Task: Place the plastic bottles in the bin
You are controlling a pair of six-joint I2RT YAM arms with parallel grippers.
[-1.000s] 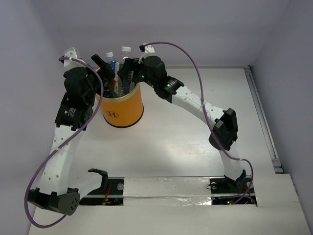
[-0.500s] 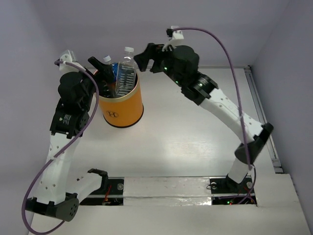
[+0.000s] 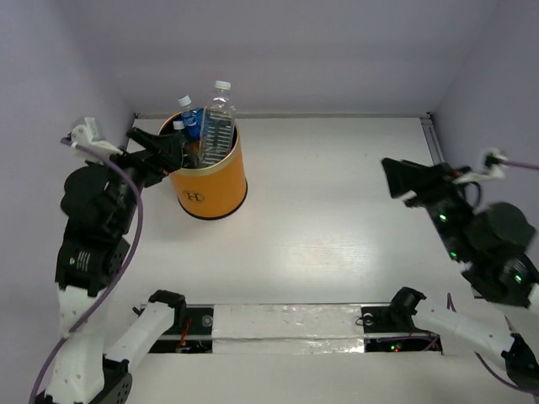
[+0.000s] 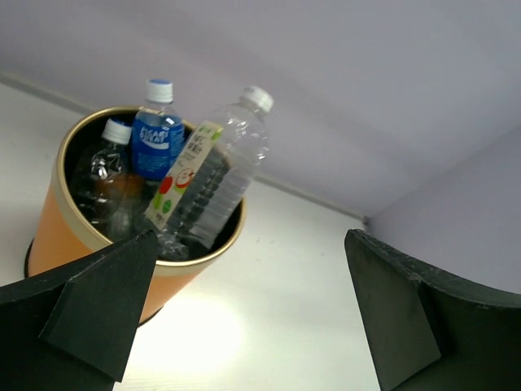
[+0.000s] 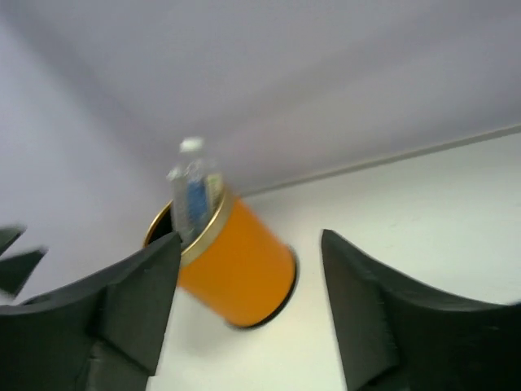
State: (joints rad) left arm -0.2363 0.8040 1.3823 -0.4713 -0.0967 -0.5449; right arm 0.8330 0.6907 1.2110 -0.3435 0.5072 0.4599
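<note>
The orange-yellow bin (image 3: 212, 183) stands at the back left of the table with several plastic bottles in it. A tall clear bottle (image 3: 217, 124) with a white cap leans out over its rim, and a blue-labelled bottle (image 3: 189, 118) stands behind it. In the left wrist view the bin (image 4: 61, 224) holds the clear bottle (image 4: 216, 175) with a yellow-green label, the blue-labelled bottle (image 4: 156, 138) and a small clear one (image 4: 108, 163). My left gripper (image 3: 164, 147) hangs open just left of the bin's rim, holding nothing. My right gripper (image 3: 401, 179) is open and empty, far off at the right.
The purple back wall runs close behind the bin, and the side wall is close on the left. A metal rail (image 3: 450, 202) lines the table's right edge. In the right wrist view the bin (image 5: 240, 269) lies well ahead of the fingers.
My right arm has pulled away from the bin and swung to the table's right side. The tall clear bottle stays leaning in the bin. My left arm drew back leftward.
</note>
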